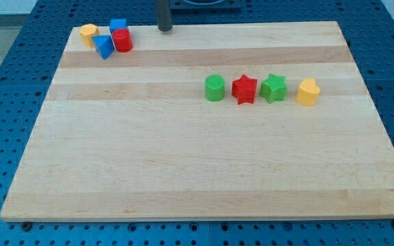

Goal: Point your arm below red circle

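Eight blocks on the board [204, 171], none near the view's bottom. Mid-board row: green circle [214, 88], red star [244, 89], green star [273, 88], yellow block [308, 91]. Top-left cluster: red circle [122, 40] touching blue block [103, 46], second blue block [118, 26], yellow hexagon [88, 33]. My tip [164, 29] sits to the red circle's right at the top edge, touching nothing; bare rod, nothing to spread or pinch. Best route: swing down and left, clear of the cluster, stopping just below the red circle.

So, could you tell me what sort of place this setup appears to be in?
Probably a robotics lab bench: a wooden board lies on a blue perforated table, with small coloured blocks such as the red circle, and my tip is to its right.
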You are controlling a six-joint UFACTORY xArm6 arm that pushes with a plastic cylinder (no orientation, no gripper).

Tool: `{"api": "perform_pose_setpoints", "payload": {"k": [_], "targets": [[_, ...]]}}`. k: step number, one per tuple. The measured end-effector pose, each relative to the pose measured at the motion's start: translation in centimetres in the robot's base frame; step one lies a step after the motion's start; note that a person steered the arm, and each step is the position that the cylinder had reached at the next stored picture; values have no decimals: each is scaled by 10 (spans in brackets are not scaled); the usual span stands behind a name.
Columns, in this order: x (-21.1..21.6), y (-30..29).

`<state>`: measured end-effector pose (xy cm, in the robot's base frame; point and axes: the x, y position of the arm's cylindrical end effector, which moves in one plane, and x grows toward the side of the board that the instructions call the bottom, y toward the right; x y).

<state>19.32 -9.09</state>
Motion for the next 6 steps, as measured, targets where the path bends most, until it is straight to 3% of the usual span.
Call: {"api": "perform_pose_setpoints", "payload": {"k": [3, 6], "targets": [[43, -1], [124, -42]]}}
